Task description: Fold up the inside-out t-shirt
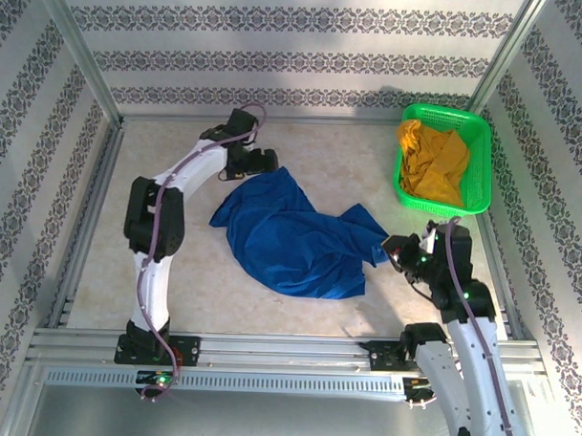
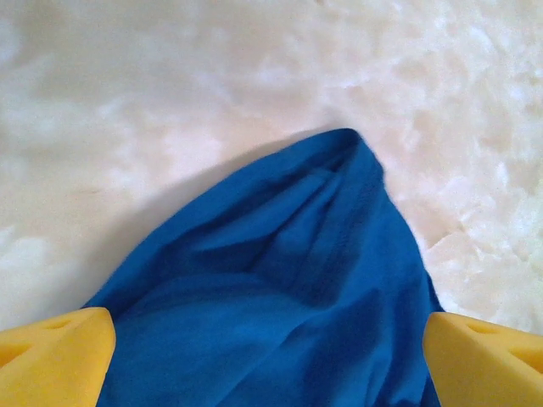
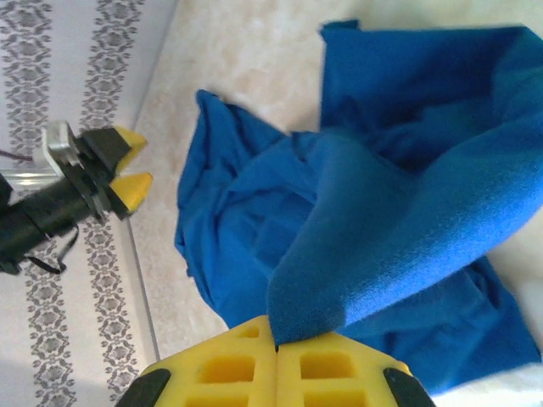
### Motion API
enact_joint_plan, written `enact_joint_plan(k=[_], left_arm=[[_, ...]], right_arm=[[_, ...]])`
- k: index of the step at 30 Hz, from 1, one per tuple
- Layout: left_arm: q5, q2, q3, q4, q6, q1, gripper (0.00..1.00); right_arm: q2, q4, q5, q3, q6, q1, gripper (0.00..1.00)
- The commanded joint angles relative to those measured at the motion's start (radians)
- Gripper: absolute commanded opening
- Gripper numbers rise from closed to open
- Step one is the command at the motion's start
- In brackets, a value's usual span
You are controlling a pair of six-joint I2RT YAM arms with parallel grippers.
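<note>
Top external: crumpled shirt [image 1: 290, 242] on table [image 1: 341, 162], left of basket [image 1: 480, 139]. Prob. soft, light, limp; bound to sag. Clamped by right jaws at edge nearest basket; left jaws apart over far corner. Grab hems/corners.

I see a cream marbled tabletop [image 1: 350, 163] under the green basket [image 1: 446, 111]; white walls [image 1: 297, 46] with grey ornamental bands stand behind and beside it.

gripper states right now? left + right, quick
left gripper: open, jaws wide apart over the blue t-shirt, holding nothing.
right gripper: closed, pinching a fold of the blue t-shirt.
</note>
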Motion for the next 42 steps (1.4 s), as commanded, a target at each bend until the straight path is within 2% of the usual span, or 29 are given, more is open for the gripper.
enact_joint_plan(k=[1, 8, 10, 12, 14, 15, 18, 19, 24, 30, 34, 37, 42], left_arm=[[-0.047, 0.105, 0.156, -0.16, 0.1, -0.053, 0.94], [-0.142, 0.306, 0.421, -0.282, 0.131, -0.104, 0.92], [-0.152, 0.335, 0.455, -0.291, 0.123, -0.109, 0.87], [-0.159, 0.353, 0.469, -0.292, 0.113, -0.11, 0.78], [-0.168, 0.361, 0.467, -0.288, 0.106, -0.11, 0.65], [-0.168, 0.367, 0.467, -0.286, 0.106, -0.11, 0.53], [-0.175, 0.37, 0.482, -0.287, 0.094, -0.108, 0.03], [-0.195, 0.364, 0.505, -0.307, 0.089, -0.104, 0.0], [-0.23, 0.189, 0.616, -0.345, 0.011, -0.03, 0.0], [-0.142, -0.099, 0.687, -0.247, -0.176, 0.148, 0.0], [-0.11, -0.227, 0.685, -0.202, -0.261, 0.255, 0.0], [-0.104, -0.291, 0.683, -0.201, -0.276, 0.305, 0.0], [-0.103, -0.378, 0.647, -0.21, -0.287, 0.363, 0.0]], right_arm=[[-0.049, -0.064, 0.037, -0.042, 0.037, 0.015, 0.0], [-0.031, -0.084, 0.039, -0.014, 0.001, 0.017, 0.0], [-0.017, -0.08, 0.039, 0.0, -0.008, 0.016, 0.0], [-0.002, -0.066, 0.035, 0.016, -0.01, 0.017, 0.0], [0.02, -0.047, 0.025, 0.036, -0.011, 0.016, 0.0], [0.037, -0.035, 0.017, 0.051, -0.011, 0.017, 0.0], [0.098, 0.01, -0.011, 0.115, -0.015, 0.015, 0.0], [0.128, 0.03, -0.021, 0.148, -0.016, 0.014, 0.0], [0.346, 0.19, -0.1, 0.403, -0.023, 0.0, 0.0], [0.649, 0.342, -0.133, 0.908, 0.003, -0.04, 0.0], [0.773, 0.401, -0.159, 1.151, 0.059, -0.088, 0.0], [0.812, 0.411, -0.176, 1.241, 0.081, -0.128, 0.0], [0.821, 0.468, -0.194, 1.27, 0.147, -0.207, 0.0]])
